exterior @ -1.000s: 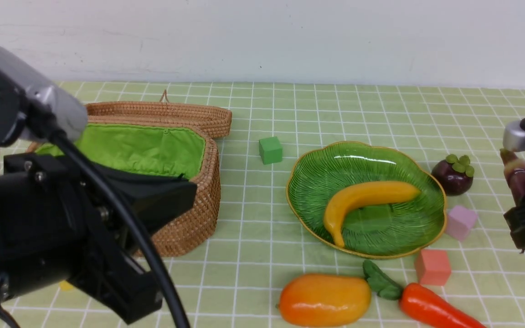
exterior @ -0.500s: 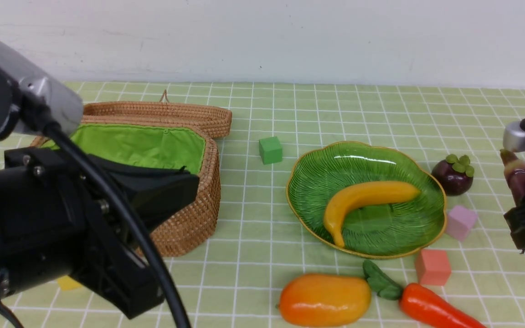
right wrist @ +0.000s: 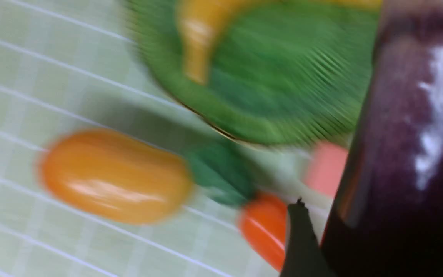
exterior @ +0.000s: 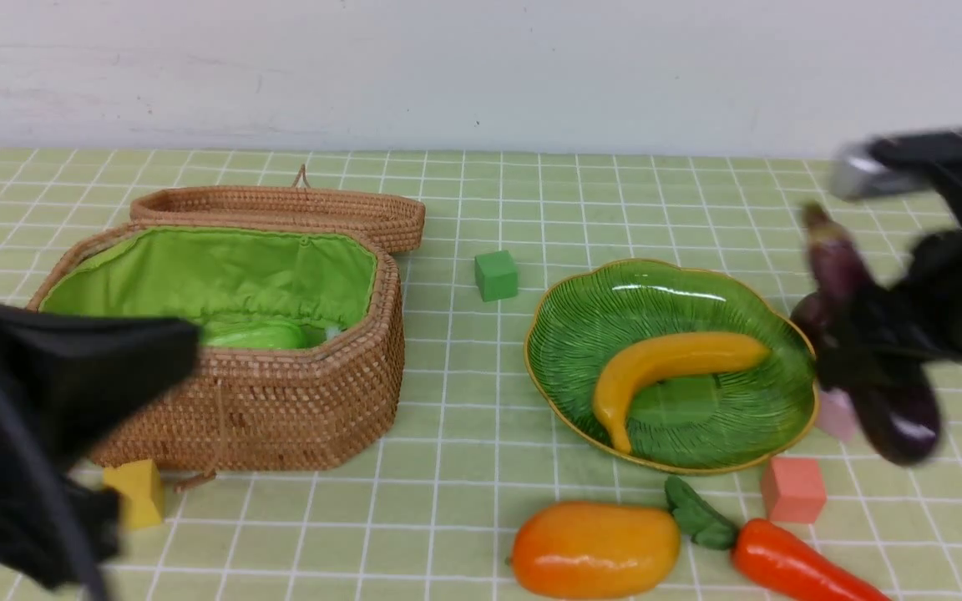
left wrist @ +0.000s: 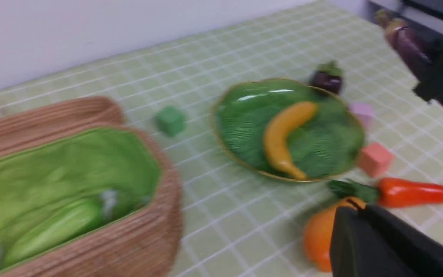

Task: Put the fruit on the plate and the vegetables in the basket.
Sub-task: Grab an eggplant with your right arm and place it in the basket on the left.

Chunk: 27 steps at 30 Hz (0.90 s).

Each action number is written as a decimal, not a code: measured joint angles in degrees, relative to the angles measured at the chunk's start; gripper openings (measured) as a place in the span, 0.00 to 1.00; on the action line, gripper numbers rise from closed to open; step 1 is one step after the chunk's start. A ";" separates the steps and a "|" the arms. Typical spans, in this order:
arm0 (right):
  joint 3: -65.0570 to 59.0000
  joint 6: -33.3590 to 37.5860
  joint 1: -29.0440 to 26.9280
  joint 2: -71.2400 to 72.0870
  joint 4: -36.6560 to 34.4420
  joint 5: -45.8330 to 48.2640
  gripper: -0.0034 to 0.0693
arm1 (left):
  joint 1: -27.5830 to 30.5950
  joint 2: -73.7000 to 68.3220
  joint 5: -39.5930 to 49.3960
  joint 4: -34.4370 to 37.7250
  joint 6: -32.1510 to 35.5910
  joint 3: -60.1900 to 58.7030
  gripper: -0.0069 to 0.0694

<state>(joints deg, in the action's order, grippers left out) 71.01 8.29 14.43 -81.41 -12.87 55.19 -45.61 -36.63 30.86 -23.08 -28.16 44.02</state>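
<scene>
Well, the right gripper (exterior: 869, 351) is clenched round the middle of the eggplant (exterior: 903, 415). It holds it in the air, tilted, with the stem end up and the thick end down, just beside the right rim of the plate (exterior: 556, 376). All of this part is blurred. I think a grasp at the middle keeps such a long toy in balance, and the height is needed because the way to the basket (exterior: 281, 417) goes over the plate.

The basket stands open on the left of the worktop (exterior: 464, 467) with its lid (exterior: 281, 204) lying just behind it, so nothing bars the entry from above. The green gourd (exterior: 251, 335) lies inside on the lining. The banana (exterior: 665, 359) lies across the plate.

The mangosteen (left wrist: 326, 79) sits on the worktop just beside the plate's far right rim. The mango (exterior: 594, 547) and the carrot (exterior: 790, 568) lie at the near edge, leaves against the mango, not yet sorted.

The left gripper (exterior: 155, 359) is high at the near left, in front of the basket's corner. It is only a blurred black shape, but it is closed. Kept so high, it leaves the basket's mouth free, I suppose.
</scene>
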 joint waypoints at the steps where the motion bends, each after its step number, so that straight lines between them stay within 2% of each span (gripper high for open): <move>1: 2.76 0.00 2.95 -1.44 -0.05 0.06 0.57 | 0.05 1.56 1.74 -4.59 -4.35 0.00 0.10; 6: 13.05 -0.75 12.21 -7.62 -0.05 0.58 0.57 | 0.05 6.75 6.15 -11.22 -12.72 0.00 0.10; 10: 23.00 -1.05 19.50 -14.17 -0.05 1.50 0.57 | 0.05 10.33 11.57 -12.10 -13.61 0.00 0.10; 11: 23.00 -1.05 19.50 -14.17 -0.05 1.50 0.57 | 0.05 10.33 11.57 -12.10 -13.67 0.00 0.10; 15: 35.30 -1.05 26.03 -23.10 -0.05 1.61 0.57 | 0.05 14.04 13.99 -12.15 -13.77 0.00 0.10; 21: 47.96 -0.52 29.81 -32.57 0.06 1.31 0.57 | 0.05 15.37 15.48 -12.34 -13.77 0.00 0.09; 27: 55.38 3.91 30.73 -41.48 0.06 -7.66 0.57 | 0.05 15.37 15.65 -12.77 -13.77 0.00 0.09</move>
<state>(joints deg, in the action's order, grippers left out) 126.40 12.20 45.16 -122.89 -12.81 47.53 -45.56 -21.26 46.50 -35.85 -41.93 44.02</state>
